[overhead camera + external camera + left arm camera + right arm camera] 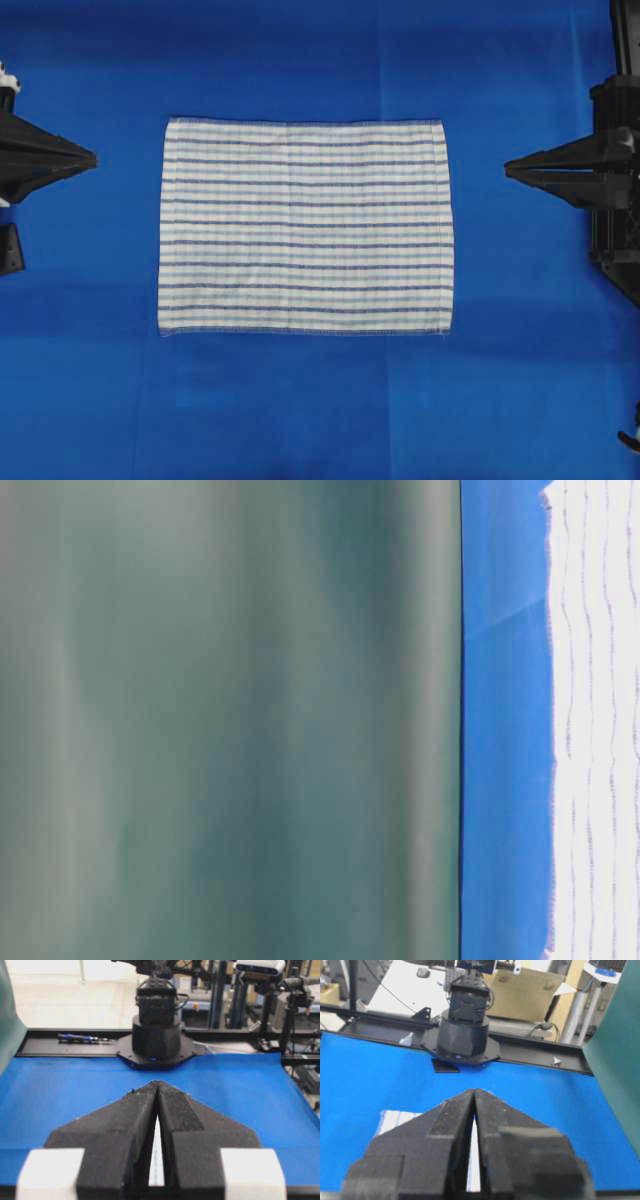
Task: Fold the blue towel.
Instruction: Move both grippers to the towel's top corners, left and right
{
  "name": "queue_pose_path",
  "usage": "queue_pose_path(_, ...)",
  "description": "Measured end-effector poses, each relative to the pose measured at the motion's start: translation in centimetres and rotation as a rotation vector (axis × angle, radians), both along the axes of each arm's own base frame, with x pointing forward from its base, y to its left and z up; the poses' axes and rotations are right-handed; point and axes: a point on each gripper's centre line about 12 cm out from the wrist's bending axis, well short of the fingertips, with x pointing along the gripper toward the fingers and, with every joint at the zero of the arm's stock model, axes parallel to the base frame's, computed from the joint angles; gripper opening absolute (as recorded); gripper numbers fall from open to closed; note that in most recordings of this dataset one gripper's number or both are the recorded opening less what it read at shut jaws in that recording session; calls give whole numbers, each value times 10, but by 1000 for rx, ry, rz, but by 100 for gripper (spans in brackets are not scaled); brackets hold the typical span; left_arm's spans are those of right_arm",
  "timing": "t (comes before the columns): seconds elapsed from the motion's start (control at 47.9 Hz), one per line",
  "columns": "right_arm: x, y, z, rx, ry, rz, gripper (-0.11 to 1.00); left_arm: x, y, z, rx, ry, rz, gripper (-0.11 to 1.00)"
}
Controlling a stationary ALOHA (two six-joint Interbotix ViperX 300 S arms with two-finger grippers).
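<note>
From overhead, the white towel with blue stripes [305, 226] lies flat and fully spread in the middle of the desk [300, 420], the stripes running from one side to the other and its hems square to the desk's edges. The left gripper [92, 158] waits off the towel's left hem and the right gripper [508, 168] off its right hem, both well apart from the cloth, both with jaws clenched to a point on nothing.

The table-level view shows only a strip of the towel's edge at the far right, lying flat on the blue cover (a green sheet fills the rest).

In the left wrist view the jaws meet at their tips with a sliver of striped cloth showing beneath them; the right wrist view shows the same.

The step in hand, as I judge it, is the first grasp. To do it well, both grippers should release their jaws before descending, take matching corners along one hem, pinch a single layer, then lift and carry together so the fold lands hem on hem.
</note>
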Motion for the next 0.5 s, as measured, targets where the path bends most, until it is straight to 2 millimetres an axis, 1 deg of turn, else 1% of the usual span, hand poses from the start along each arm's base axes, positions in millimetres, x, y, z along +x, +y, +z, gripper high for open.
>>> queue_pose_path(0.042,0,0,0,0,2,-2,-1,0,1,0,-8,2,6,0)
queue_pose_path(0.104,2,-3,-1,2,12,-17,-6,0,6,-1,-18,6,28,0)
queue_pose_path(0.209,6,-14,-4,14,49,-70,-6,0,10,-2,-22,16,52,0)
queue_pose_path(0.313,10,-31,-13,38,106,-148,-6,2,15,-8,-20,58,73,0)
queue_pose_path(0.418,14,-45,-24,69,157,-211,-6,5,22,-18,-20,108,108,0)
queue_pose_path(0.501,19,-54,-35,95,202,-253,-4,9,29,-33,-20,165,140,0)
